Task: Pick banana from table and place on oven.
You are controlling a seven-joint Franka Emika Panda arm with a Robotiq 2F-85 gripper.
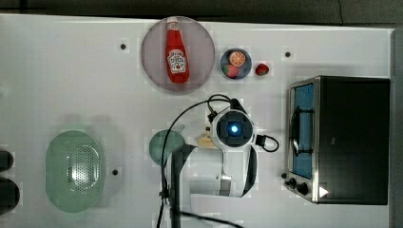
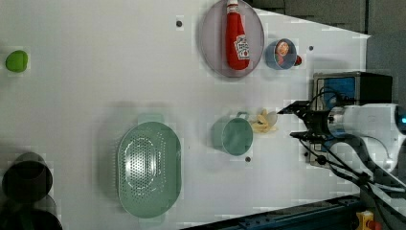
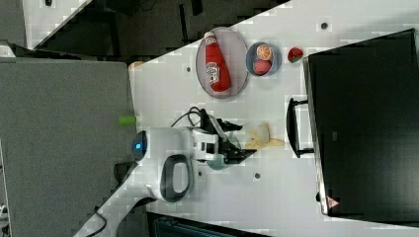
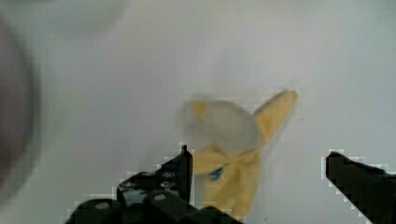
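Banana point(image 4: 229, 154) is lying on the white table point(image 1: 71, 85), not yet picked. In the top view it's peeking out at frame centre, a pale yellow bit just at the left edge of the arm's round wrist housing, w/ the rest hidden under the arm. In the left view it's sitting centre-right, just beside the right rim of the small green cup point(image 2: 233, 135). In the right view it's mid-frame, between the gripper point(image 3: 245, 145) and the oven's door handle.

Gripper is spread wide, holding nothing. In the wrist view both black fingers are showing low in the frame, one left of centre and one at the far right, and the banana is sitting in the gap between them but nearer the left finger point(image 4: 184, 170), so not centred yet.

Key relation: in the right view the banana is lying directly to the right of the fingertips, near but apart from them. Its long axis looks to be running roughly left-right there, whitish tip toward the upper left, one peel flap pointing right toward the oven point(image 3: 365, 123). In the left view the gripper point(image 2: 301, 122) is hanging to the right of the banana, w/ a clear gap.

My read: approach phase, arm lining up over the fruit. Next move probably needs a small sideways shift to centre the banana btw the fingers before closing across the narrow body, not the splayed flaps. The cup close by could get bumped.
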